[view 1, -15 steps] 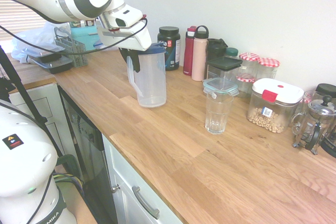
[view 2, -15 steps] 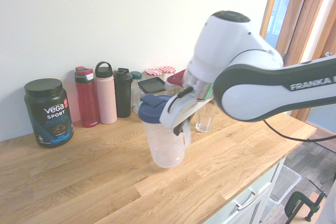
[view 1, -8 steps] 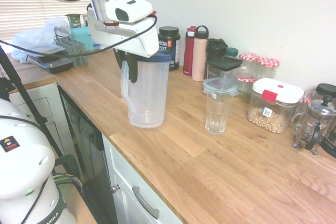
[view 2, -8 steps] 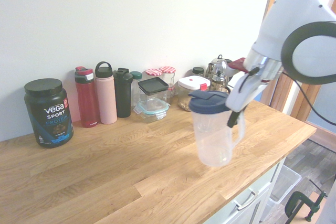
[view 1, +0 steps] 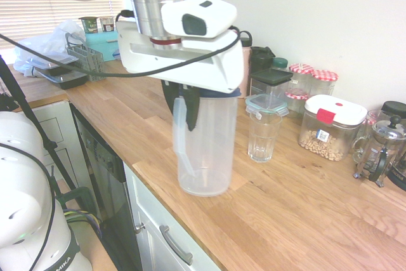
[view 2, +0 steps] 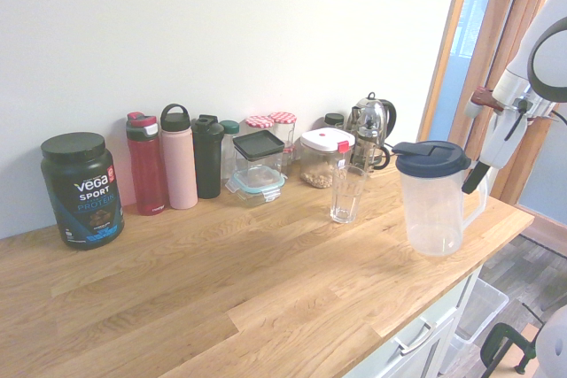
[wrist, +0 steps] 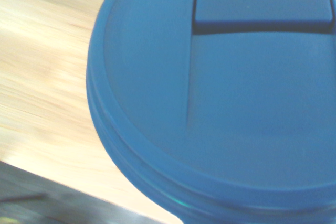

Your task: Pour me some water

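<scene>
Gripping pitcher (view 2: 433, 208) handle beside glass (view 2: 346, 192)

Location: domestic kitchen.
Wooden worktop (view 1: 285, 214) against a plain wall, with white cabinet fronts and a drawer handle (view 1: 176, 245) below. Along the wall stand a protein tub (view 2: 81, 189), drink bottles (view 2: 178, 168), lidded jars (view 1: 330, 126), a French press (view 1: 380, 150) and a glass (view 2: 347, 192). A dish rack (view 1: 85, 60) and containers sit near a blinded window (view 1: 44, 14).
</scene>
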Controlling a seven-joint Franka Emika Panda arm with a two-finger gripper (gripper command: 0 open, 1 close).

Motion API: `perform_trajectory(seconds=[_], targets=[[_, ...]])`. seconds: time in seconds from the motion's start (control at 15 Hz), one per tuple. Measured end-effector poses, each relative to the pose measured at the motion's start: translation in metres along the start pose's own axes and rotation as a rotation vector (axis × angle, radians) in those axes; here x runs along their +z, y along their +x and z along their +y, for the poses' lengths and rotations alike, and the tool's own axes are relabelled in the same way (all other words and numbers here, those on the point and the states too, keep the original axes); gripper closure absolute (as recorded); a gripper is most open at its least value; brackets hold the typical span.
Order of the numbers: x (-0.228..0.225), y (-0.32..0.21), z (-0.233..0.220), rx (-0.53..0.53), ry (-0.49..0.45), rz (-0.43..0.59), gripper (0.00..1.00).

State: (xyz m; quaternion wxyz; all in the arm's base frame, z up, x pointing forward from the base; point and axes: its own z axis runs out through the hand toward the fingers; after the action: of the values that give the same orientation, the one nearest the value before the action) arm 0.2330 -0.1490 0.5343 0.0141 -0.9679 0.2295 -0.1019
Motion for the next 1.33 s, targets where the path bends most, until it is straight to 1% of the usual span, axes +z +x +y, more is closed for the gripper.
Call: perform_trajectory(seconds=[0.2,0.4,0.53,0.67,0.87,1.13,1.33], targets=[[-0.010,0.032,0.008,-0.038,-0.031,-0.014,1.00],[-0.022,0.078,-0.013,-0.028,-0.096,-0.036,1.00],[-0.023,0.107,-0.042,-0.003,-0.169,-0.100,1.00],[-0.012,0.132,-0.060,0.020,-0.262,-0.186,1.00],[-0.002,0.148,-0.064,0.050,-0.374,-0.322,1.00],[0.006,0.169,-0.086,0.115,-0.429,-0.391,1.00],[0.014,0.182,-0.105,0.134,-0.463,-0.450,1.00]])
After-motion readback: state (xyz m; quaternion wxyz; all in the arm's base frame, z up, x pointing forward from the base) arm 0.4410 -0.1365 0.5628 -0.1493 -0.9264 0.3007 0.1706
